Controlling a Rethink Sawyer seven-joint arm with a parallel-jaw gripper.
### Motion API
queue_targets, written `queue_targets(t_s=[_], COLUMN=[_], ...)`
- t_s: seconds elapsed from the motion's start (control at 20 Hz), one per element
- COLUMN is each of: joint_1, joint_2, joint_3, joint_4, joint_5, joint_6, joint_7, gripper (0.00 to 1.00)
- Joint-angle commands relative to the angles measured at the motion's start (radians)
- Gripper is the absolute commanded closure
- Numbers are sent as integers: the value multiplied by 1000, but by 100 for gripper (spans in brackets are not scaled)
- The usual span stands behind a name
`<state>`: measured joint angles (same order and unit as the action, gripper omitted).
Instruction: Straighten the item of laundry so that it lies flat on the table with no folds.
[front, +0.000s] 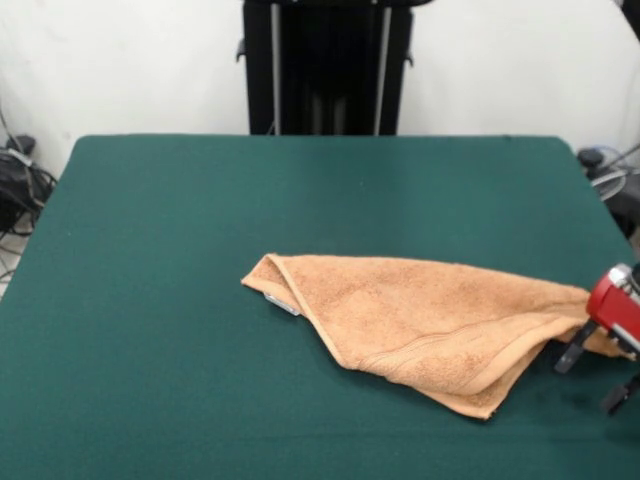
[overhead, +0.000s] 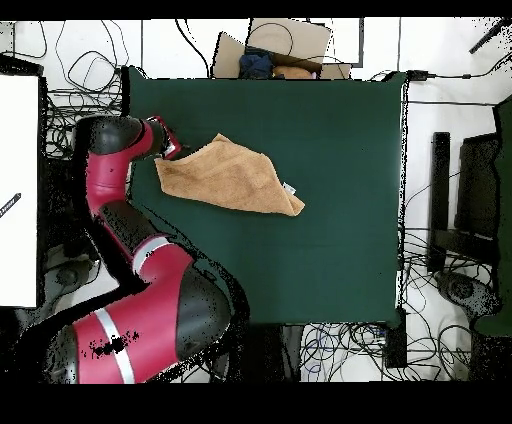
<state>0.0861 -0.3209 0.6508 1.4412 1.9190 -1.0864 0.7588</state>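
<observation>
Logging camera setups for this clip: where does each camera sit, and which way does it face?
Front view: across the table, facing the towel; only the gripper shows, at the right edge.
Overhead view: above, looking straight down; the red arm reaches the towel.
Both share the towel, the table and the gripper.

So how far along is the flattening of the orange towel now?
Nothing looks finished: the peach-orange terry towel lies folded over itself in a rough triangle on the dark green felt table, its white tag peeking from under a folded corner. In hand: the red and black gripper is at the towel's edge. It is not gripping. Left: unfolding and spreading the towel flat.
</observation>
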Motion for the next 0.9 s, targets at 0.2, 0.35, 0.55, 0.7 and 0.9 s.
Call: queue_targets(t_s=[0.2, 0.35, 0.55, 0.7, 0.9], joint_1=[-91, -118, -155, -178, -216], joint_2=[-3, -33, -69, -88, -131], joint_3=[195, 223, 260, 278, 311], joint_4=[144, 174, 207, 226, 257], joint_5=[176, 212, 252, 261, 293], joint_6=[-138, -168, -204, -223, -256], joint_7=[-156, -167, -187, -200, -231], gripper=[0, 0, 0, 0, 0])
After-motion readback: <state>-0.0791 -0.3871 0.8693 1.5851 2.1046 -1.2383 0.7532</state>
